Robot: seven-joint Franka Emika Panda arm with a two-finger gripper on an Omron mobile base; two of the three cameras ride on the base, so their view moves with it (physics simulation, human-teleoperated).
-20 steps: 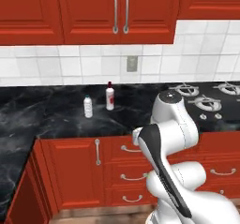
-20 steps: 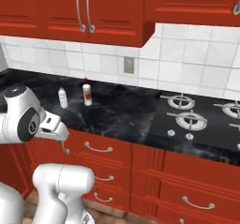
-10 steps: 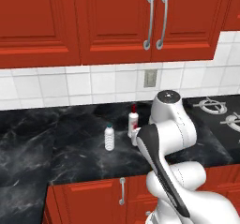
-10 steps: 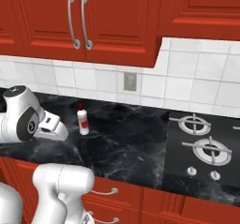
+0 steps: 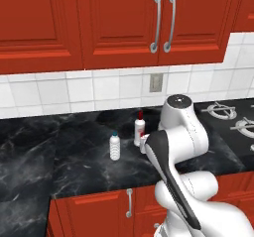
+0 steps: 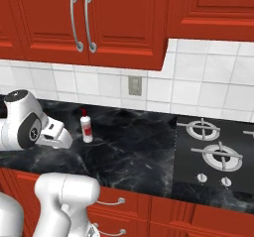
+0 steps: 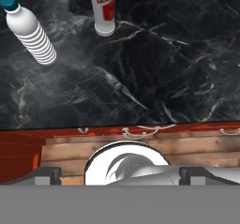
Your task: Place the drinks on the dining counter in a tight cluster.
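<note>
**Hand view: two bottles wait ahead, nothing picked up yet**

Hand view looks down on a black worktop (image 7: pixel 154 68). Two drinks stand on it. The white bottle (image 7: pixel 103 8) with the red label is at the top, near the middle. The ridged bottle (image 7: pixel 29 31) with the teal cap is off to the left of it. They stand near each other but do not touch. Left base view shows the same pair in front of the white tiled wall, with the white bottle partly behind the arm. I cannot see a purple bottle.

The fingers (image 7: pixel 120 175) are wide apart and hold nothing. They sit low, back by the red drawers, well apart from both bottles.

This looks like the very start of the job. The step now is to reach out and grab one bottle. To do it well, I think the hand should pick one bottle and line up with it, so one finger goes on each side. The white bottle is more in line with the hand, so it may be the easy first pick. Come in slowly and level, because tall thin bottles tip over with a small bump. Keep clear of the other bottle while closing in. Squeeze around the body, not the cap.
</note>
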